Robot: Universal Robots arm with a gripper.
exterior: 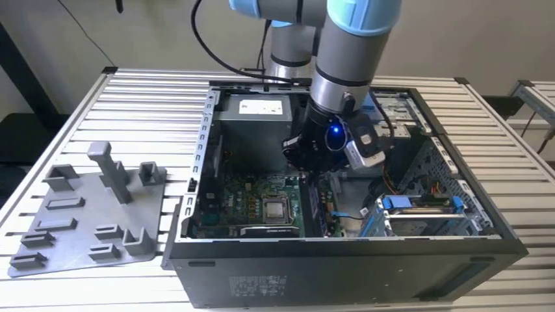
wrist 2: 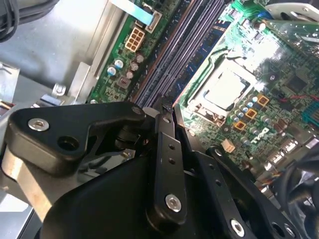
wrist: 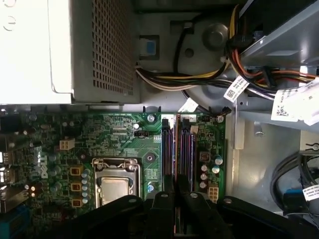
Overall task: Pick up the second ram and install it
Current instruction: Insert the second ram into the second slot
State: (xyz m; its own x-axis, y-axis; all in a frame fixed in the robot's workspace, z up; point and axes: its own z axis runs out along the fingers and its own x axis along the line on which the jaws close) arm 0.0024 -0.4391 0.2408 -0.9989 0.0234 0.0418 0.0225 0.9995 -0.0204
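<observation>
Reaching: the arm (exterior: pixel 347 45) comes down from above into the open computer case (exterior: pixel 347 260), with the gripper (exterior: pixel 314 170) low over the green board (exterior: pixel 251 201) inside.
Gripper: in both wrist views the two black fingers (wrist: pixel 172 209) stand close together, pinched on the edge of a thin stick; in the second wrist view the fingertips (wrist 2: pixel 167 107) meet right at the memory slots (wrist 2: pixel 184 45).
Second ram: the second ram (wrist: pixel 175 185) is only a narrow sliver between the fingers in the first wrist view, lined up with the long slots and down at their level; whether it is fully seated cannot be told.
Slots: the memory slots run side by side as dark purple strips, just beside the square metal processor socket (wrist: pixel 115 185).
Board surroundings: a big grey metal box (wrist: pixel 65 50) with a perforated side sits past the far end of the board, and a bundle of coloured wires (wrist: pixel 199 74) runs out of it toward the drive bay.
Outside the case: a flat grey plastic tray (exterior: pixel 87 214) with upright pegs lies on the slatted table (exterior: pixel 130 91) on the exterior view's left, well apart from the gripper.
</observation>
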